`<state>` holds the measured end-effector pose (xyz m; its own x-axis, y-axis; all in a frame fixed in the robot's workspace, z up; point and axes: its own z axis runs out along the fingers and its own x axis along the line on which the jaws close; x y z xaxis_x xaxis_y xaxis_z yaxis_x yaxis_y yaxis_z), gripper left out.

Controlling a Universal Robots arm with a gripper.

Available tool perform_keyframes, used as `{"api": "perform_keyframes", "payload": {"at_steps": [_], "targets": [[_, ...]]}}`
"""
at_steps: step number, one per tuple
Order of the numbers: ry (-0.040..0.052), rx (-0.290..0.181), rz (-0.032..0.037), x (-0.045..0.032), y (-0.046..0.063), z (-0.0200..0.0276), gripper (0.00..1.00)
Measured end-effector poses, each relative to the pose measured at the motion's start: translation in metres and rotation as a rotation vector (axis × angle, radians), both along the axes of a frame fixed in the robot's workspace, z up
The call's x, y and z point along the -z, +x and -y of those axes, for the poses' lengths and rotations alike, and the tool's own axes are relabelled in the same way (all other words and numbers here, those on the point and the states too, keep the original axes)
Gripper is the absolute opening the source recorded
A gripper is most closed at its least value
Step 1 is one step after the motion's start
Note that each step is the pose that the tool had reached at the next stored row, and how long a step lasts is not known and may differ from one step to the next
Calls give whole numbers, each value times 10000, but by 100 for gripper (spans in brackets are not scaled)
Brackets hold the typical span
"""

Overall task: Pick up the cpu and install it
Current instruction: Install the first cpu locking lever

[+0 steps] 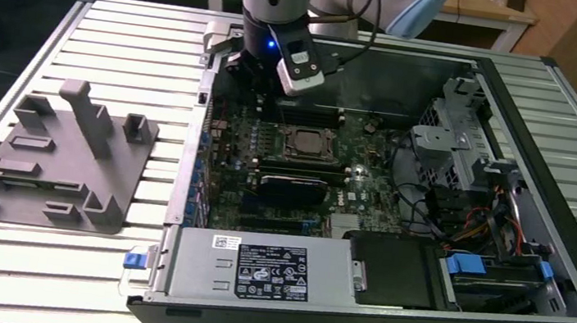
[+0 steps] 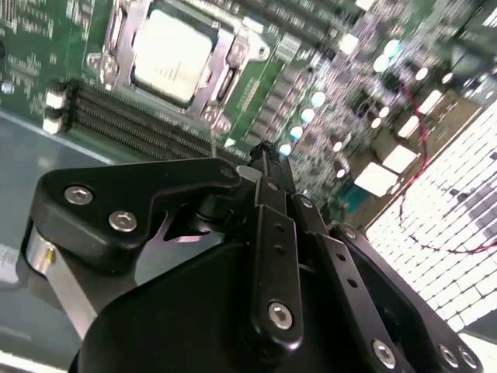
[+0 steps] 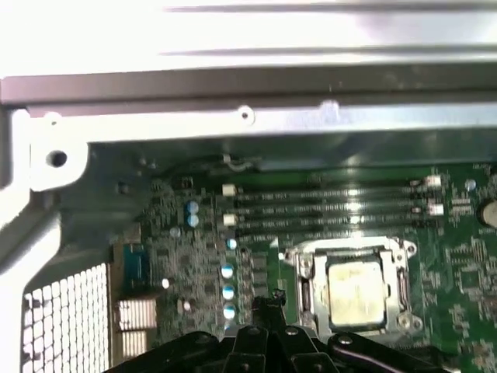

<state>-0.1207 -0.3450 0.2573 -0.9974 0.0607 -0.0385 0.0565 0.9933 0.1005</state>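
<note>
The cpu (image 1: 300, 141) lies flat in the silver-framed socket on the green motherboard, its silver top facing up. It also shows in the second wrist view as the cpu (image 2: 172, 56) and in the first wrist view as the cpu (image 3: 356, 291), inside the metal socket frame. My gripper (image 1: 246, 74) hangs over the rear of the open computer case, toward the exterior view's left of the socket and apart from the chip. Its black fingertips (image 2: 264, 155) meet with nothing between them; my gripper (image 3: 268, 299) is shut and empty.
A grey plastic fixture (image 1: 58, 158) with upright posts stands on the slatted table at the exterior view's left. Inside the case sit a silver power supply (image 1: 259, 269), a drive cage (image 1: 456, 141) and loose cables (image 1: 457, 224). The case wall (image 3: 233, 116) rises close behind the gripper.
</note>
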Motion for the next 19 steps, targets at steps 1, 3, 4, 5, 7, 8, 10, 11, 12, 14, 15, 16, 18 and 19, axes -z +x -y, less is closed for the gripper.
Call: {"api": "perform_keyframes", "payload": {"at_steps": [1, 3, 4, 5, 7, 8, 10, 11, 12, 14, 15, 16, 18, 19], "targets": [[156, 0, -1, 0, -3, 0, 11], [529, 0, 0, 0, -8, 1, 11], [708, 1, 0, 0, -10, 2, 11], [876, 1, 2, 1, -11, 2, 11], [1169, -1, -1, 1, -15, 3, 11], [1319, -1, 1, 1, -16, 4, 11], [1519, -1, 1, 1, -17, 4, 11], [1549, 1, 0, 1, -18, 4, 11], [1548, 1, 0, 1, -18, 4, 11], [1552, 1, 0, 1, -17, 3, 11], [1553, 0, 0, 1, -17, 4, 11], [1554, 0, 0, 3, -17, 4, 11], [1553, 0, -16, 14, -7, 4, 11], [1554, 3, -24, 23, -1, 4, 11]]}}
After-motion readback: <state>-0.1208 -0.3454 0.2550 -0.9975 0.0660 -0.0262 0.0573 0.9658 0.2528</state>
